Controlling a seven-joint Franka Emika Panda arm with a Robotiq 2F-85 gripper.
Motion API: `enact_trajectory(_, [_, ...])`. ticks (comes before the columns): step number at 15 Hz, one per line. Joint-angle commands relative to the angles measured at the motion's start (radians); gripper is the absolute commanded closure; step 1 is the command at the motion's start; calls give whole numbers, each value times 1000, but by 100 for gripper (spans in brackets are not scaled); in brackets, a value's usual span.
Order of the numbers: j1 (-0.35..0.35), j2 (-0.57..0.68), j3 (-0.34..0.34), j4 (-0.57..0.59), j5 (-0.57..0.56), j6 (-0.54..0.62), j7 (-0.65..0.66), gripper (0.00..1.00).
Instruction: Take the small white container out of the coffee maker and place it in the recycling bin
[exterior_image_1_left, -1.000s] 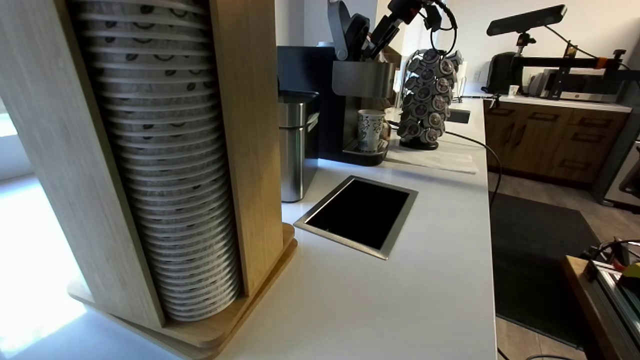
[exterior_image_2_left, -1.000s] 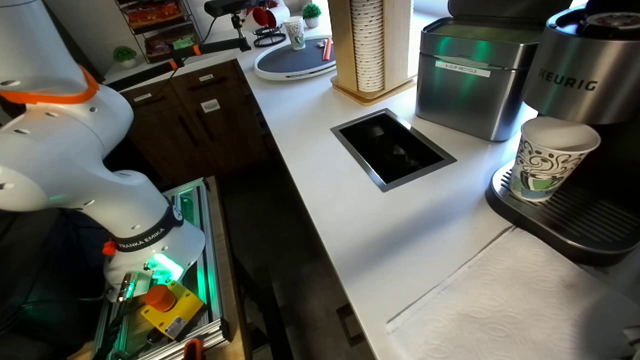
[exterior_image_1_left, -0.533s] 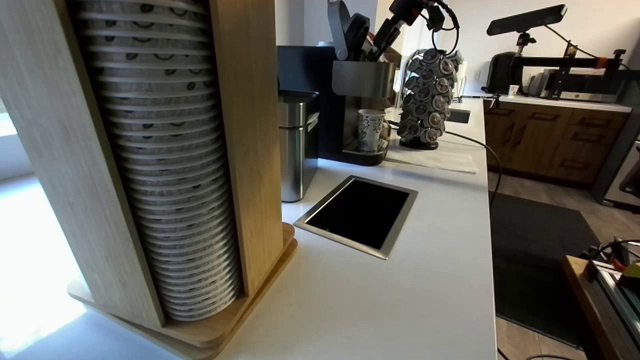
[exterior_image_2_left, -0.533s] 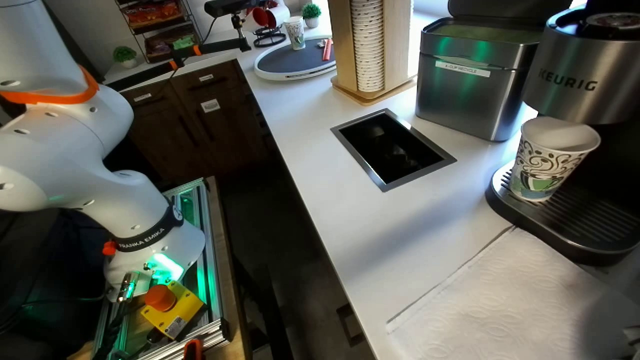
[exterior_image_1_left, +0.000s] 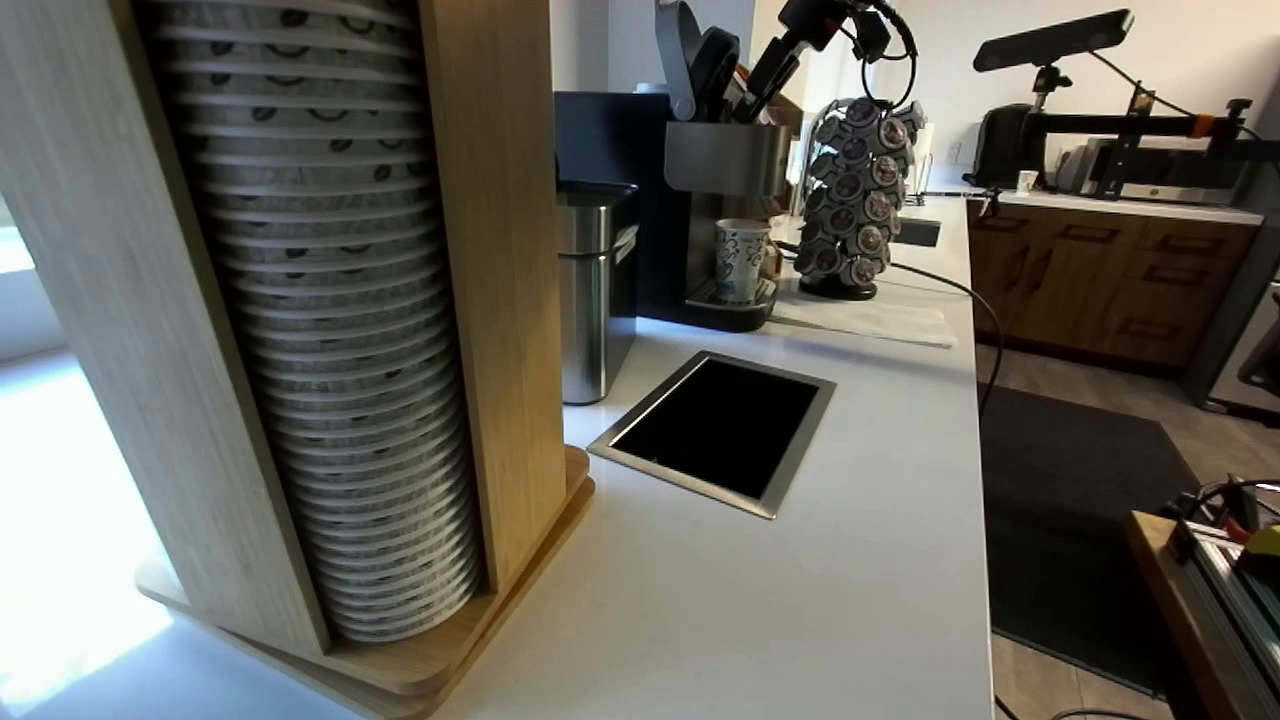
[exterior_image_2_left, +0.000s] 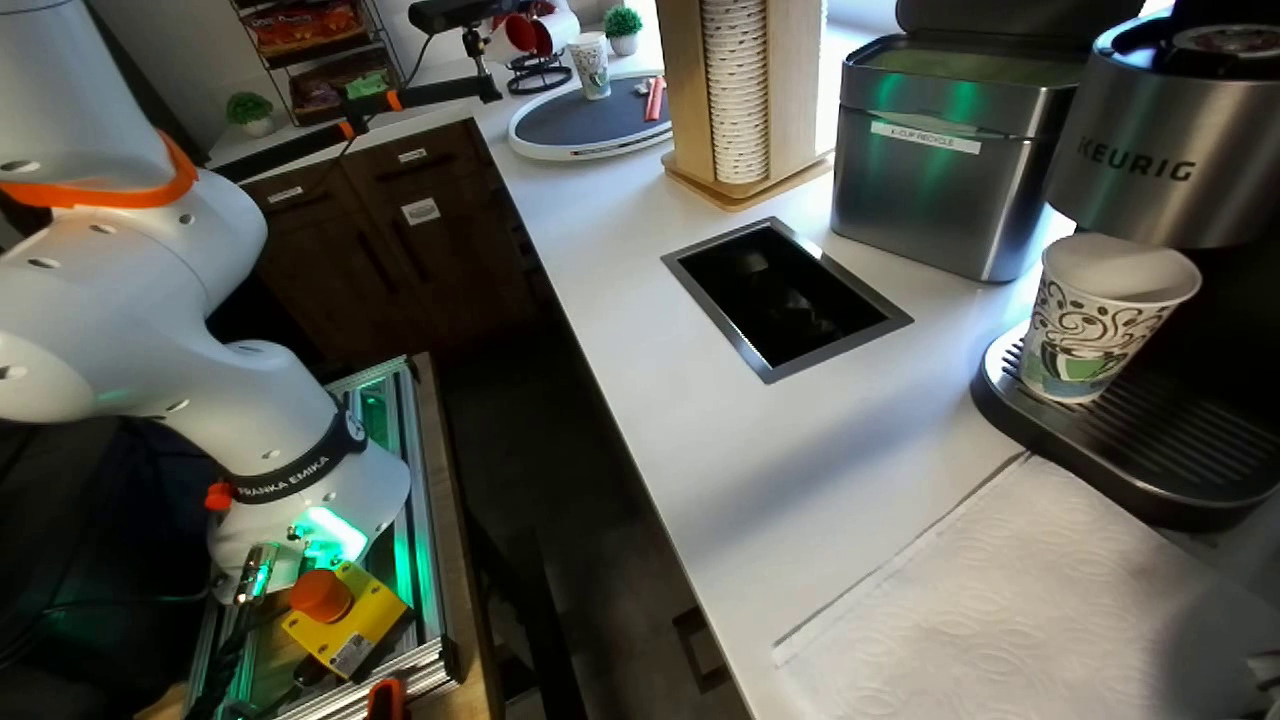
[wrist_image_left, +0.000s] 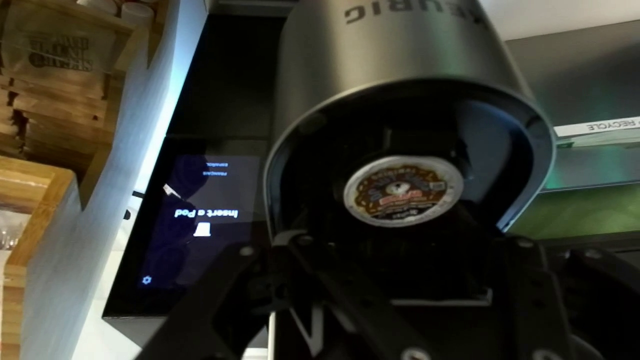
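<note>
The coffee maker (exterior_image_2_left: 1160, 150) is grey-silver and black, and also shows in an exterior view (exterior_image_1_left: 725, 155). Its lid is raised. The small white container is a coffee pod with a white rim and printed brown top (wrist_image_left: 404, 191). It sits in the open pod holder and also shows in an exterior view (exterior_image_2_left: 1235, 40). My gripper (wrist_image_left: 407, 245) is open and empty over the machine's top, one dark finger on each side below the pod in the wrist view. It also shows in an exterior view (exterior_image_1_left: 752, 95). The recycling bin (exterior_image_2_left: 920, 195) is a metal box labelled K-CUP RECYCLE, lid open.
A patterned paper cup (exterior_image_2_left: 1090, 335) stands on the drip tray. A pod tower (exterior_image_1_left: 850, 200) stands beyond the machine. A framed opening (exterior_image_2_left: 840, 346) is set into the counter. A wooden cup stand (exterior_image_1_left: 515, 300) and a paper towel (exterior_image_2_left: 1030, 600) are on the counter.
The gripper has shifted and tilted very slightly above the coffee maker since the oldest frame. Nothing else has visibly moved.
</note>
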Motion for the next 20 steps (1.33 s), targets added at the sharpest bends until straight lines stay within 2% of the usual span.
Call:
enact_trajectory(1, [-13,2,6,16,10,-44,-27,34])
enact_trajectory(12, [-8,1,0,13,-12,-52,-16,38])
enact_trajectory(16, [-6,-1,-3,11,-18,-55,-13,43])
enact_trajectory(19, [-9,-4,0,13,-4,-62,-19,52])
enact_trajectory(20, [-8,-3,0,14,-3,-60,-18,59])
